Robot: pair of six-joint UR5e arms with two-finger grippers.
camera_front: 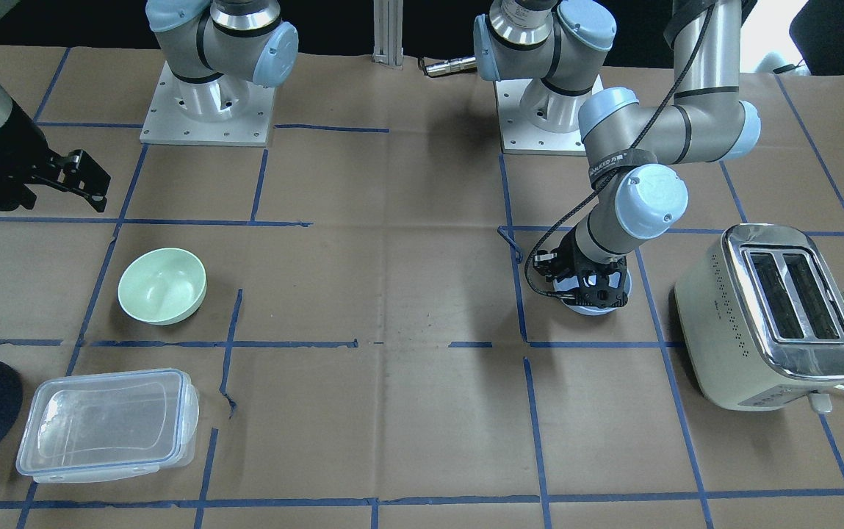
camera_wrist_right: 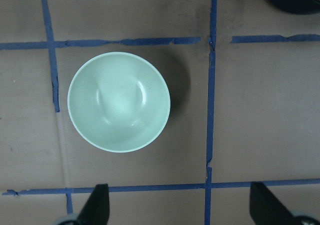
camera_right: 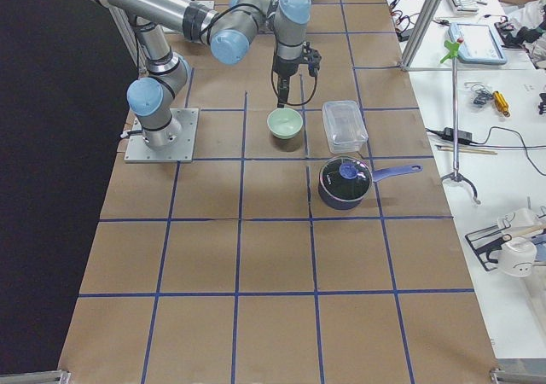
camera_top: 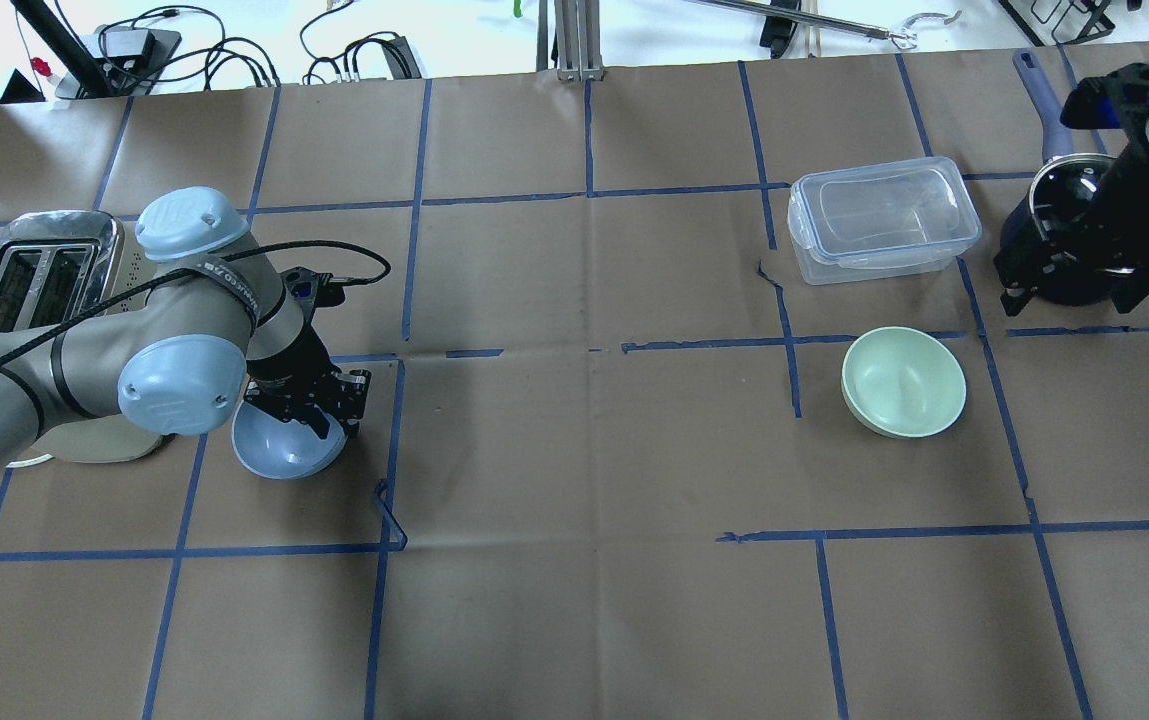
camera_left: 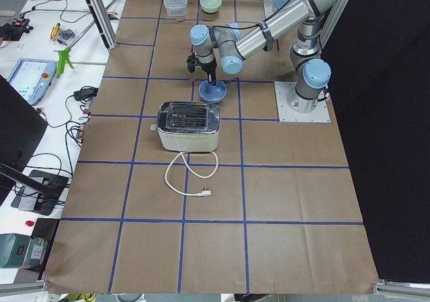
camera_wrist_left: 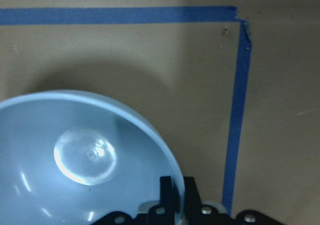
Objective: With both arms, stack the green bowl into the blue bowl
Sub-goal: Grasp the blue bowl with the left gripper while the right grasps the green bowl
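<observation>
My left gripper [camera_wrist_left: 175, 197] is closed on the rim of the blue bowl [camera_top: 279, 455], one finger inside and one outside. That bowl sits on my left side of the table [camera_top: 574, 450], just beside the toaster [camera_front: 774, 316]. From the overhead view it looks slightly tipped, but I cannot tell whether it is off the paper.

My right gripper [camera_wrist_right: 179, 205] hangs with its fingers spread wide and nothing between them. It is above the green bowl [camera_top: 902, 380] and not touching it. The green bowl rests upright on my right side, near the clear lidded container [camera_front: 106, 422] and the dark navy pot [camera_right: 344, 183].

I judge the task barely begun. One bowl is gripped, the other is not yet grasped, and the two are well apart, so the bringing together and the stacking are all left to do.

By count there are one green bowl and one blue bowl, two bowls in all. There are also my two arms, one toaster, one container and one pot.
</observation>
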